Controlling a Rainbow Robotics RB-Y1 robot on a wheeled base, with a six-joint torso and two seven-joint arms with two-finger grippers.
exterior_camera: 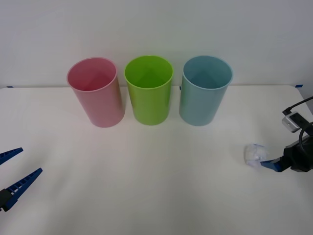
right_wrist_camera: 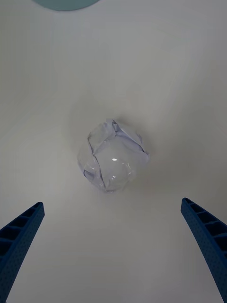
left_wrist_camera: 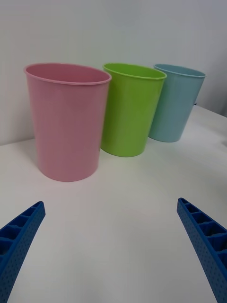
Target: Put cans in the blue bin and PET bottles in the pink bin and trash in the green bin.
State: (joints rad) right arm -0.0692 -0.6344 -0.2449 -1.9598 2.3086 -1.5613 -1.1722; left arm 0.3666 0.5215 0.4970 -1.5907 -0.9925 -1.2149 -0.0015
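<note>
Three bins stand in a row at the back of the table: the pink bin point(exterior_camera: 95, 93) on the left, the green bin point(exterior_camera: 149, 92) in the middle, the blue bin point(exterior_camera: 204, 92) on the right. The trash point(exterior_camera: 254, 155), a crumpled clear-whitish plastic ball, lies on the table right of the blue bin and nearer the front. My right gripper point(exterior_camera: 270, 164) is low just beyond it, open. In the right wrist view the trash point(right_wrist_camera: 112, 156) lies ahead of the open right gripper point(right_wrist_camera: 113, 251), not between the fingers. My left gripper point(exterior_camera: 32, 159) hangs open at the front left.
The white table point(exterior_camera: 156, 186) runs wide and bare in front of the bins. A white wall rises right behind them. The left wrist view faces the pink bin point(left_wrist_camera: 68, 123), green bin point(left_wrist_camera: 130, 113) and blue bin point(left_wrist_camera: 175, 104).
</note>
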